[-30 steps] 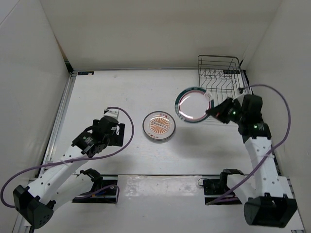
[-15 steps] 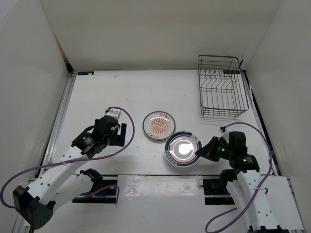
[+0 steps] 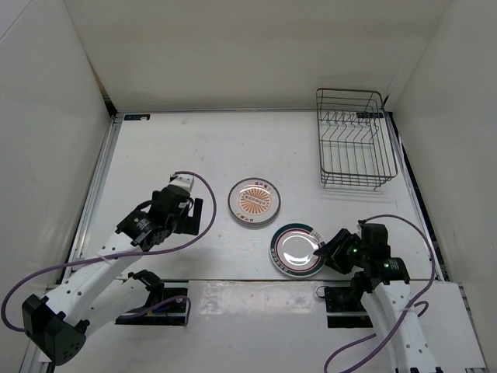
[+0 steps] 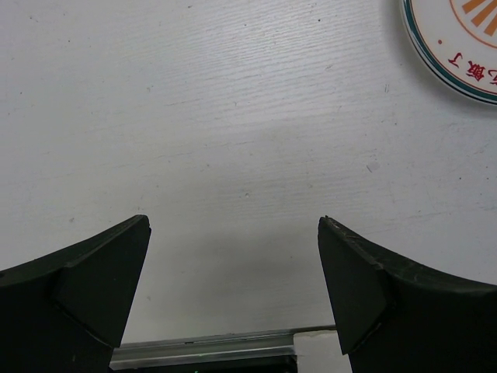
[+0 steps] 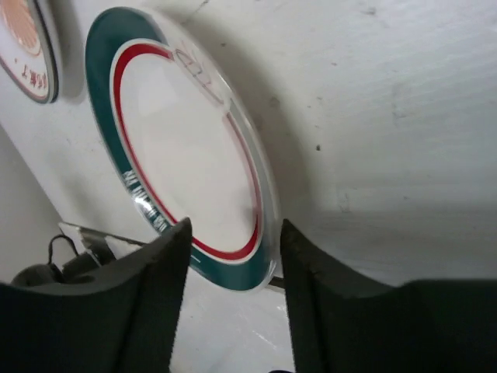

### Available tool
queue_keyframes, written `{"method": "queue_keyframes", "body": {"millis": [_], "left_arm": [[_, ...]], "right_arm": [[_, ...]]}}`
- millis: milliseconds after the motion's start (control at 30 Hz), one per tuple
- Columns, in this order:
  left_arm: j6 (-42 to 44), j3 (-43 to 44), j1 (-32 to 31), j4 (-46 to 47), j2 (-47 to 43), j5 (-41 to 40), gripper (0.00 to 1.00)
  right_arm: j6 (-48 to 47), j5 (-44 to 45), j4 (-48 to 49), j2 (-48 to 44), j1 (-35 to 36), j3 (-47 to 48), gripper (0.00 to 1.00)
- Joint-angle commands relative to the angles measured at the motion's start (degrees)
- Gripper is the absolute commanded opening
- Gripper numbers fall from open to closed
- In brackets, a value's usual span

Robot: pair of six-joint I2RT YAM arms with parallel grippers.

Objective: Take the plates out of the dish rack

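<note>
Over on the right, close to the near edge of the table (image 3: 194,148), the right gripper (image 5: 233,225) has its two dark fingers set narrowly either side of the rim of the green-rimmed plate (image 3: 297,250). From where I stand I cannot tell whether they actually pinch it or only straddle it. In the overhead view the plate looks laid down on the table, while the wrist view shows it at a slant with a shadow beneath. It has a broad green band, a thin red ring inside that and a plain white middle. Some small white lettering runs along the green band and a dark mark sits on the white, but neither is clear enough to read.

Just beyond it, towards the middle of the table, the sunburst plate (image 3: 254,201) lies flat, apart from the other plate. Small red characters are printed near its rim; I can't make them out.

The dish rack (image 3: 349,91) stands at the far right corner, its row of tines upright, well apart from both plates.

The left gripper (image 4: 233,221) hangs over bare table with its fingers spread wide and nothing between them, the sunburst plate just off to its right
</note>
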Motion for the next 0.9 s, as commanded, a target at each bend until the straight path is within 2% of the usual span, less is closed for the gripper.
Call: {"method": "queue_keyframes", "body": {"millis": [0, 67, 133, 167, 267, 300, 333, 467, 567, 733, 867], "left_arm": [[0.10, -0.11, 0.15, -0.81, -0.28, -1.78, 1.00], [-0.07, 0.06, 0.07, -1.08, -0.28, -2.31, 1.00], [-0.07, -0.29, 0.15, -1.16, -0.10, -3.54, 1.00], [0.01, -0.20, 0.07, -1.34, -0.01, -4.33, 1.00], [-0.43, 0.15, 0.15, -1.87, 0.78, -5.82, 1.00], [-0.60, 0.07, 0.15, -2.13, 0.95, -5.83, 1.00], [-0.60, 0.15, 0.15, -2.22, 1.13, -6.18, 1.00], [-0.87, 0.07, 0.07, -2.13, 1.31, -7.41, 1.00], [-0.69, -0.55, 0.15, -1.26, 0.78, -7.68, 1.00], [-0.34, -0.46, 0.15, -1.08, 2.18, -7.32, 1.00], [-0.42, -0.20, 0.07, -1.17, 2.71, -7.41, 1.00]], "right_arm": [[-0.45, 3.36, -2.26, 1.10, -0.03, 2.45, 0.61], [-1.67, 4.77, -5.15, 3.12, 0.15, 5.77, 0.77], [-3.26, 6.78, -7.17, 6.63, 0.06, 10.94, 0.81], [-4.57, 7.75, -8.32, 7.60, 0.23, 12.28, 0.90], [-7.65, 9.78, -11.75, 13.92, 0.15, 20.45, 0.90], [-9.92, 9.69, -12.37, 18.72, 0.15, 22.12, 0.90], [-10.55, 9.78, -14.11, 20.07, 0.15, 27.88, 0.90], [-15.83, 8.21, -13.52, 26.94, 0.32, 40.28, 0.90], [-17.86, 5.56, -8.43, 28.70, 0.15, 45.14, 0.90], [-16.63, -0.48, 0.52, 30.80, 1.02, 46.22, 0.90], [-18.11, -1.82, 1.78, 33.18, 2.08, 46.92, 0.90]]}}
